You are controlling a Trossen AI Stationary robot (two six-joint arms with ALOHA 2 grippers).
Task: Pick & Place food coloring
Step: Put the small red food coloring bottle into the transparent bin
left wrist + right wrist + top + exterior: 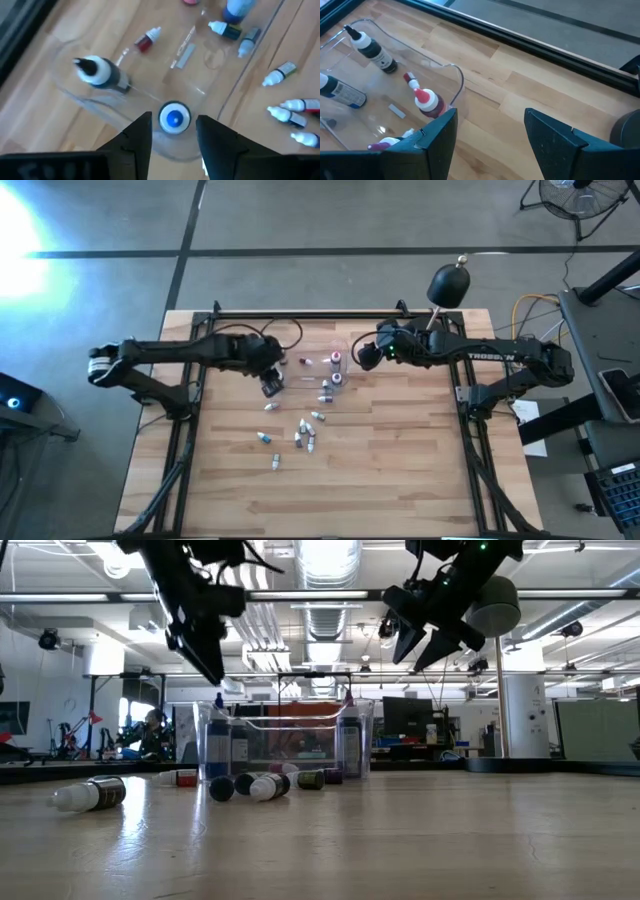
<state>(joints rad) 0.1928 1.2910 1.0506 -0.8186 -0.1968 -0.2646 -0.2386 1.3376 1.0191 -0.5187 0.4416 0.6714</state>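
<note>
Food coloring [305, 432]: we count small white-capped bottles scattered mid-table, several more standing in the clear tray [100, 107] near the far edge. Bare wood lies toward the near edge. Left gripper [172, 135] hovers spread above a blue-capped bottle [174, 118], holding nothing. Right gripper [490, 135] open, empty, beside the tray.

Left gripper [271, 387] jaws apparently parted, right gripper [366, 356] raised, jaws apart

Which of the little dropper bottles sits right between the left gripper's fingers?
The blue-bodied, white-collared bottle standing upright in the clear plastic tray, seen cap-on between the left gripper's open fingers; the others lie farther off.
</note>
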